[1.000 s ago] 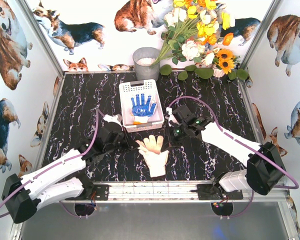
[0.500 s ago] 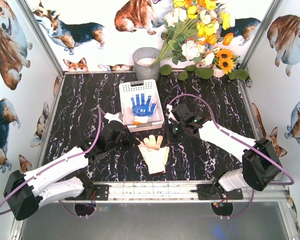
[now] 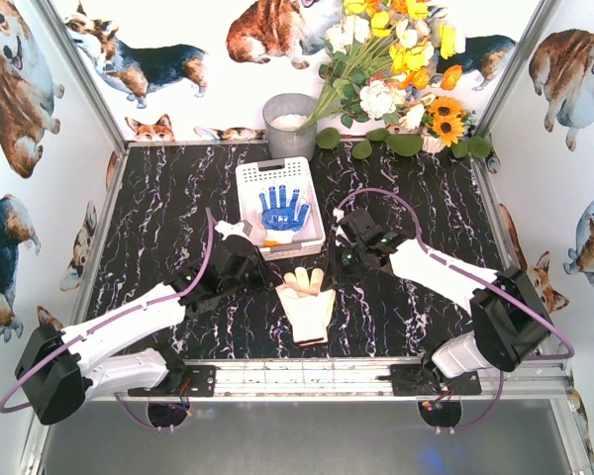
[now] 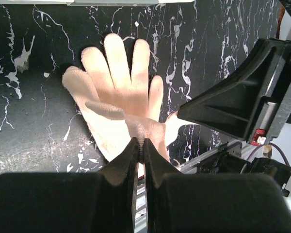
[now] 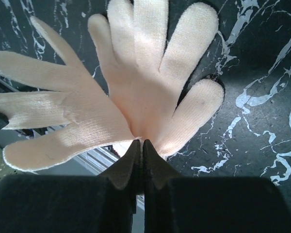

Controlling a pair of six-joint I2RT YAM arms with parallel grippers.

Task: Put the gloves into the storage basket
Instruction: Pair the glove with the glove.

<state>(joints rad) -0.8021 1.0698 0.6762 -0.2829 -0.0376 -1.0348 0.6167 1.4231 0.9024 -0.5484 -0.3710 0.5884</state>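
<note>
Below basket (image 3: 243, 203), gloves (image 3: 305, 305) nearer, L tool (image 4: 139, 142), R tool (image 5: 139, 143) pinching

no legible txt, no labels or brands, no nos. readable

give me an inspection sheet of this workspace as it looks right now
surface: black table with white veining
job's things: pale gloves held just in front of the storage basket; blue-dotted glove lies inside it
clutter: grey bucket and flowers at the far edge
grippers: left gripper shut on the pale gloves; right gripper shut on them too
cables: purple cables loop off both arms, not touching the gloves
surroundings: corgi-print walls on three sides
</note>
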